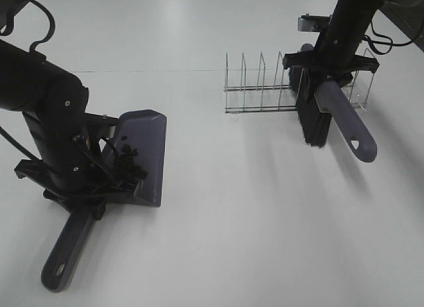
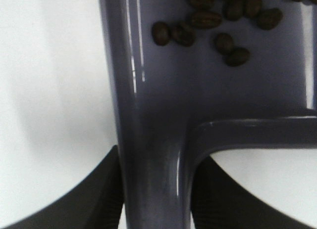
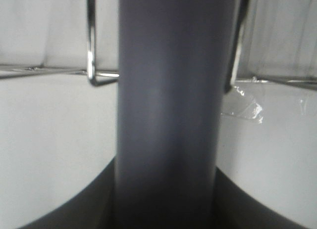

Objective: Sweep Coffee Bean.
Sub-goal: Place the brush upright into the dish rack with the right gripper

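1. A plain white desk [image 1: 265,241] fills the scene, with wide bare surface between the two arms.
2. The left gripper [image 2: 154,199] has its fingers [image 2: 99,194] clenched on the handle of a grey dustpan [image 1: 142,154] lying flat on the desk.
3. The right gripper [image 3: 166,199] has its fingers [image 3: 74,209] grasping a grey brush [image 1: 334,115], set in a wire rack [image 1: 258,88] with its bristles sticking out past the front edge.
4. The coffee beans [image 2: 218,21] lie clustered inside the dustpan, just beyond the left fingers, well apart from the brush.
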Robot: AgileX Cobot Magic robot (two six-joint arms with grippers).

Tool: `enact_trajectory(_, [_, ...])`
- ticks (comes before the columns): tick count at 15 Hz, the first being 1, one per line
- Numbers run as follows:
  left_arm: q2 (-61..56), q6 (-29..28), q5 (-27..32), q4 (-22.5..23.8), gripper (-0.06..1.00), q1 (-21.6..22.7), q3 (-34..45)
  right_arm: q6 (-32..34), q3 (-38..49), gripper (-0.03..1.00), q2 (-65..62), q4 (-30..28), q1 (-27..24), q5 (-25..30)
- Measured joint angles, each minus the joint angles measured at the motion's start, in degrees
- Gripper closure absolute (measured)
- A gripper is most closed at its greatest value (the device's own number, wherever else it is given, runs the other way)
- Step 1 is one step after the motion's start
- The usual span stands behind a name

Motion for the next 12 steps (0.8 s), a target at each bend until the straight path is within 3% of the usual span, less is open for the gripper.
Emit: enact_trajectory(12, [0.0,-0.1,1.0,-0.8,0.61,0.0,0.0,-0.2,-1.1,0.65,1.8,1.7,-0.3,-0.6])
